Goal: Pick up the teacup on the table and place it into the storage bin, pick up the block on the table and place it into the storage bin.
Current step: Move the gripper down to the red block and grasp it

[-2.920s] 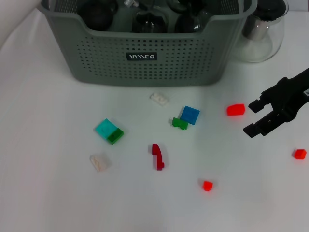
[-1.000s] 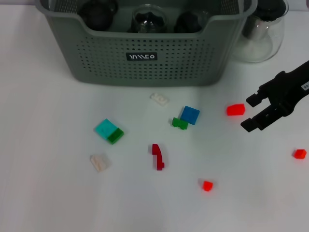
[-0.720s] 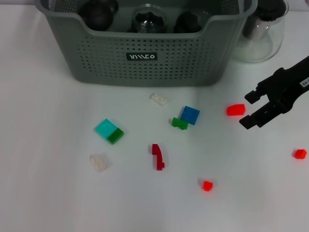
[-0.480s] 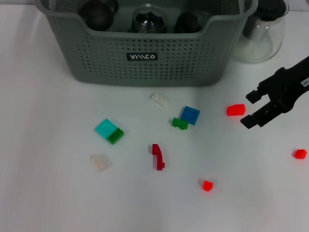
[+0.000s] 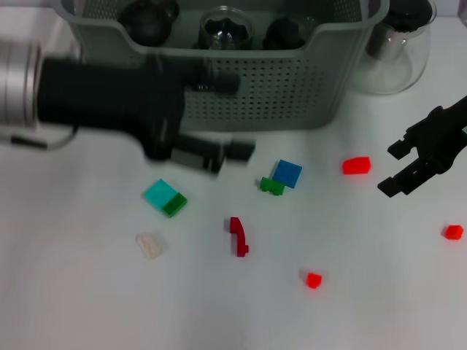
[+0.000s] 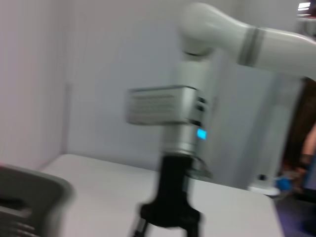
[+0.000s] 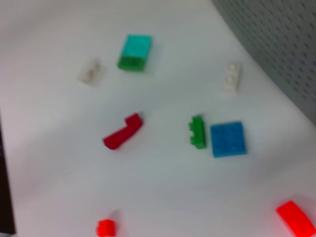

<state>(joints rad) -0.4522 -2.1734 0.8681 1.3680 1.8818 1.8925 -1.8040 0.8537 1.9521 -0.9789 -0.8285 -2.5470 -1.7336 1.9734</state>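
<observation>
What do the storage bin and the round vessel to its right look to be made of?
The storage bin: matte grey-green moulded plastic, judging by its perforated walls and rounded rim. The vessel: clear and glossy, showing the table through it, likely glass, though clear plastic is possible.

Left arm [image 5: 109,102] smeared across storage bin [image 5: 292,95] front, covering its label and the white block below | left gripper [image 5: 219,153] too smeared to read fingers | glass carafe [image 5: 398,51] beside bin cut by top edge | bin contents cut by top edge, dark round shapes only
</observation>
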